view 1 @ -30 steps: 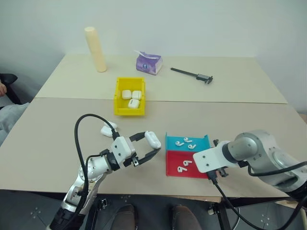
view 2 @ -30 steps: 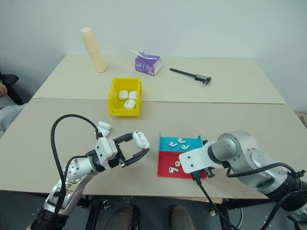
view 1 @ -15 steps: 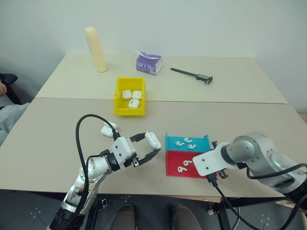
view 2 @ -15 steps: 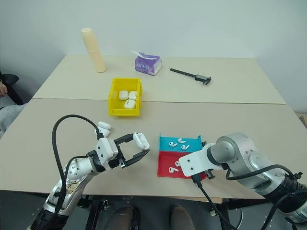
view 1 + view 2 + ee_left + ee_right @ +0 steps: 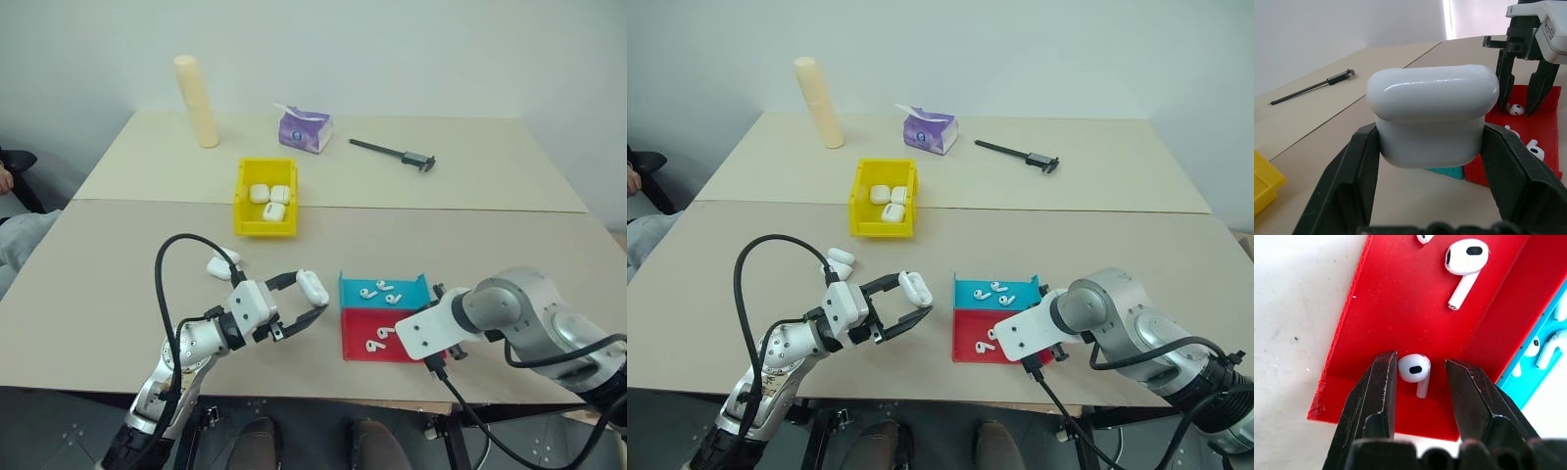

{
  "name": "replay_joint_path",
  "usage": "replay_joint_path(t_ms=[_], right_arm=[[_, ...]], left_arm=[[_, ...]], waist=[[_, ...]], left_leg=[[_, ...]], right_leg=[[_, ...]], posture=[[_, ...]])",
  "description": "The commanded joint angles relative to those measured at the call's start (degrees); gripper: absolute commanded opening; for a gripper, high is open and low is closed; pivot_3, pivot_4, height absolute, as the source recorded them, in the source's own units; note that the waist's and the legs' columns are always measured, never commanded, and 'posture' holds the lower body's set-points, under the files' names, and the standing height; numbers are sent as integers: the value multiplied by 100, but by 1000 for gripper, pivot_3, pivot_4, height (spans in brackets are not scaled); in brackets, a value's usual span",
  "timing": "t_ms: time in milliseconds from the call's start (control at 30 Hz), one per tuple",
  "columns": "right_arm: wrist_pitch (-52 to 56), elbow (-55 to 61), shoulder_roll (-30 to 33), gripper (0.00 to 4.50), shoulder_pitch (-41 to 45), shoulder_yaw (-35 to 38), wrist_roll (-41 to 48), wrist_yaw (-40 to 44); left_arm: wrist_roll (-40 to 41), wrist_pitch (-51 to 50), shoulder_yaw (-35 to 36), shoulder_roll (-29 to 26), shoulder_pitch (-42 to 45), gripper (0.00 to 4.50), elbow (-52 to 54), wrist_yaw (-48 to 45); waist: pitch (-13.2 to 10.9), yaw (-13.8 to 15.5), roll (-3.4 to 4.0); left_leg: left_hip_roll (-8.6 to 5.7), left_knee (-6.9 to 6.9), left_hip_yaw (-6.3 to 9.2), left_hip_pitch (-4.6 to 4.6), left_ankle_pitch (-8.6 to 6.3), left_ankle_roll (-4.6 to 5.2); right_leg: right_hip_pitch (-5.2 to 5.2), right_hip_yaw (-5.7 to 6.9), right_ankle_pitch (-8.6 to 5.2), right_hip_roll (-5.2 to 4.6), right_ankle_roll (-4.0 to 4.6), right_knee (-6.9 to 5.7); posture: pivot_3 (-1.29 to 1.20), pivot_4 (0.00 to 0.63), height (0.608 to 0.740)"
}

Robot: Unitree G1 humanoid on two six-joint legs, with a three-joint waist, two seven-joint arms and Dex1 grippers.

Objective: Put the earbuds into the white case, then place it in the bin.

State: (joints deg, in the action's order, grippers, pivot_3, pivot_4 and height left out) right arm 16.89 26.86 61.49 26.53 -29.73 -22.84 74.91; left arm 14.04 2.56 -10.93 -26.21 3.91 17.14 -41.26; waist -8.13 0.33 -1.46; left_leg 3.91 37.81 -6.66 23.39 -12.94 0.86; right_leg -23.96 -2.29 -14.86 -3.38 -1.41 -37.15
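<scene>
Seen from the head, the left gripper (image 5: 306, 302) holds a white case (image 5: 313, 286) clamped above the worktop (image 5: 509, 235), while the right gripper (image 5: 1021, 345) dips into the red tray (image 5: 970, 334); the bin (image 5: 265, 197) already carries three cases. From the left wrist, the case's lid looks open already, ready for the earbuds. From the right wrist, half-open fingers (image 5: 1374, 396) straddle an earbud (image 5: 1415, 370) lying on the tray floor; closing squarely on its bulb, not the stem, should keep it from skidding.
</scene>
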Motion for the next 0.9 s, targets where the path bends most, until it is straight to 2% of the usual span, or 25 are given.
replay_joint_path(t_ms=[33, 367, 500, 733, 900], right_arm=[[-112, 12, 26, 1974, 2, 208, -179, 43], [-351, 154, 66, 1974, -192, 259, -397, 221], [-281, 185, -37, 1078, -245, 324, -415, 241], [-316, 185, -81, 1078, -284, 377, -472, 251], [141, 520, -197, 1078, -267, 769, 122, 486]], left_arm=[[8, 35, 21, 19, -5, 2784, 277, -36], [-6, 19, 7, 34, -26, 2784, 305, -83], [-20, 18, 14, 22, -48, 2784, 300, -93], [-31, 27, 16, 16, -58, 2784, 288, -105], [-54, 57, 20, 12, -68, 2784, 283, -110]], waist=[[0, 0, 0], [1, 2, 1], [2, 2, 0], [3, -1, 1], [4, -3, 2]], left_leg=[[0, 0, 0, 0, 0, 0], [0, 0, -2, 0, 0, 0], [0, 1, -3, -3, 0, 0], [0, 1, -3, -4, 0, 0], [1, 1, 0, -4, 0, 0]], right_leg=[[0, 0, 0, 0, 0, 0], [0, 0, 0, 0, 0, 0], [3, 1, 0, 0, 0, 0], [4, 1, 0, 1, 0, -1], [2, 0, 0, 2, 0, -2]], posture=[[0, 150, 740], [0, 150, 740], [0, 150, 740], [0, 150, 740], [0, 150, 740]])
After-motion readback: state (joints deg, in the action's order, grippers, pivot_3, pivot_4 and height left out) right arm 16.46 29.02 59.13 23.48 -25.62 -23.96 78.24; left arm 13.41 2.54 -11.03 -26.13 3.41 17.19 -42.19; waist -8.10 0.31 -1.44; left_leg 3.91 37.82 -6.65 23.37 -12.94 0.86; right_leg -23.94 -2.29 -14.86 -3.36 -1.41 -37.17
